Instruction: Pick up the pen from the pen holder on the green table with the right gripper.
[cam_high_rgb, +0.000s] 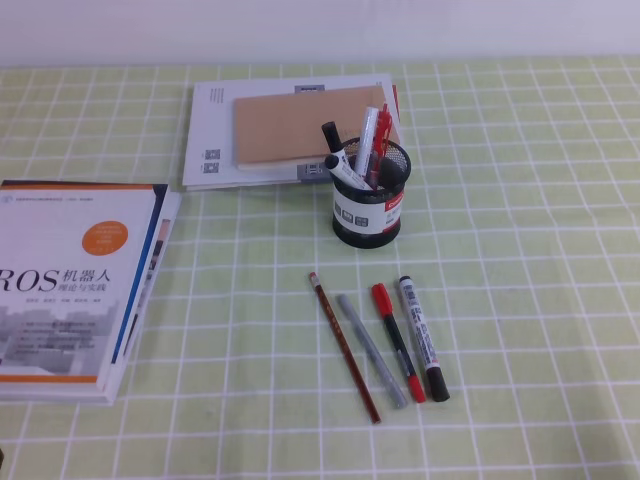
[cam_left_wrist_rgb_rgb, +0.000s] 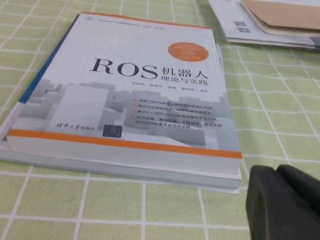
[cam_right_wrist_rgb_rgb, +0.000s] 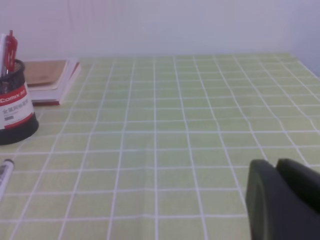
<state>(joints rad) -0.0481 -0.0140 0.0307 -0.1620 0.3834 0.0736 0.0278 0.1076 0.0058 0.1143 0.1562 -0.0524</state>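
Observation:
The black mesh pen holder (cam_high_rgb: 367, 197) stands mid-table on the green table (cam_high_rgb: 520, 250); it also shows in the right wrist view (cam_right_wrist_rgb_rgb: 12, 107). It holds a white marker with black caps (cam_high_rgb: 340, 160) and a white-barrelled pen with a red clip (cam_high_rgb: 372, 128). The pen (cam_high_rgb: 397, 340), red-capped with a thin black barrel, lies flat on the cloth in front of the holder. No gripper shows in the exterior high view. The right gripper (cam_right_wrist_rgb_rgb: 276, 165) sits low over the cloth, far right of the holder, fingers together and empty. The left gripper (cam_left_wrist_rgb_rgb: 277, 172) is shut beside a book.
A pencil (cam_high_rgb: 344, 346), a grey pen (cam_high_rgb: 371, 349) and a white marker (cam_high_rgb: 423, 337) lie beside the pen. A ROS textbook (cam_high_rgb: 70, 285) lies at the left, also in the left wrist view (cam_left_wrist_rgb_rgb: 135, 95). A brown notebook on a white book (cam_high_rgb: 290, 125) lies behind the holder.

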